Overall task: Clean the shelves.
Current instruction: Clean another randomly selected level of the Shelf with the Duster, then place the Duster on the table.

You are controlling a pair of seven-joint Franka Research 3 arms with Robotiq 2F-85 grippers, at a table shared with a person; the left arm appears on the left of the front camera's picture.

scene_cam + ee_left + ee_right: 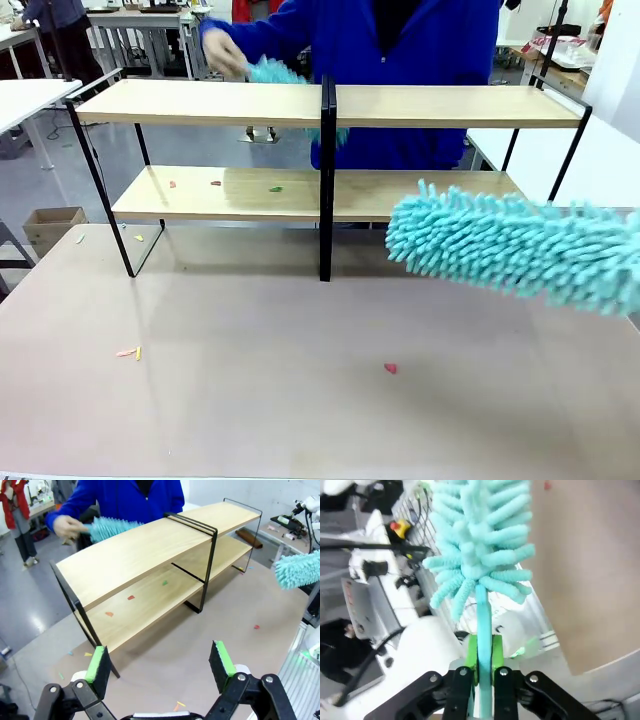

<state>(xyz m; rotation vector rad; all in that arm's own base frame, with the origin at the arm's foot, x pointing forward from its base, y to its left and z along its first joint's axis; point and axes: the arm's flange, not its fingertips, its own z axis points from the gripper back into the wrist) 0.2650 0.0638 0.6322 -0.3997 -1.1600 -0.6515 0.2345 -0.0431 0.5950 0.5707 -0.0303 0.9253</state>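
Clamping a teal duster (pixel 480 545) by its handle, right gripper (pixel 484 652) at frame bottom, left gripper (pixel 161 664) wide open and empty, shelves (pixel 330 105) across upper frame.

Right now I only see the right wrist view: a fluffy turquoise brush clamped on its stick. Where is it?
Observer: The robot's duster hovers near the right end of the shelves, above the tabletop.
Operator: Is there any mess to clean?
Observer: Yes, small coloured scraps lie on the lower board.
Operator: Is anyone else there?
Observer: A person's hand holds a second duster at the upper board's left half.
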